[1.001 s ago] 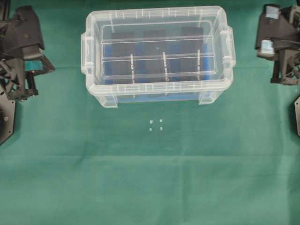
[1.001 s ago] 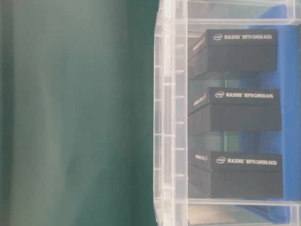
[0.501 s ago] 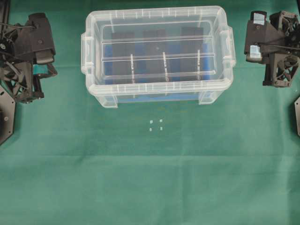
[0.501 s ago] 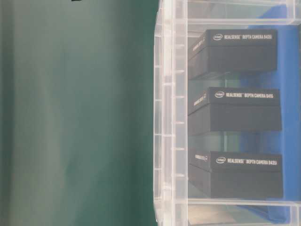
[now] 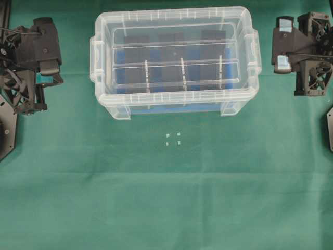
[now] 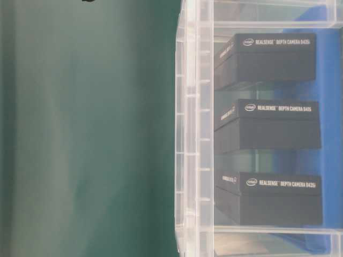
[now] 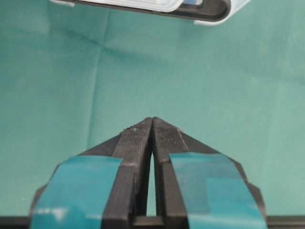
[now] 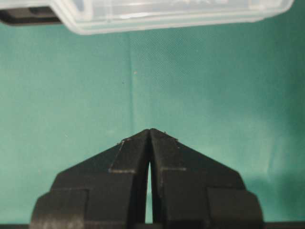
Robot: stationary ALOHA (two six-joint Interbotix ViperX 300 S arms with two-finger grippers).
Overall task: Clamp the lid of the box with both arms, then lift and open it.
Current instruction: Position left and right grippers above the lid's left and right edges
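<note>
The clear box [image 5: 171, 104] stands at the back middle of the green cloth, with a blue base and black blocks [image 6: 268, 126] inside. The flat clear lid [image 5: 177, 52] lies on top of it, closed. My left arm [image 5: 34, 57] is to the left of the box and apart from it. Its teal-taped left gripper [image 7: 152, 121] is shut and empty over bare cloth, with the box edge [image 7: 209, 12] ahead. My right arm [image 5: 302, 54] is to the right of the box. The right gripper [image 8: 150, 131] is shut and empty, facing the box rim [image 8: 167, 14].
Several small white marks [image 5: 173, 139] sit on the cloth in front of the box. Black arm bases show at the left edge [image 5: 5, 130] and the right edge [image 5: 329, 127]. Green cloth [image 5: 166, 198] stretches across the front.
Both arms have come down a little, with hardly any sideways movement. Box and lid have not moved.
</note>
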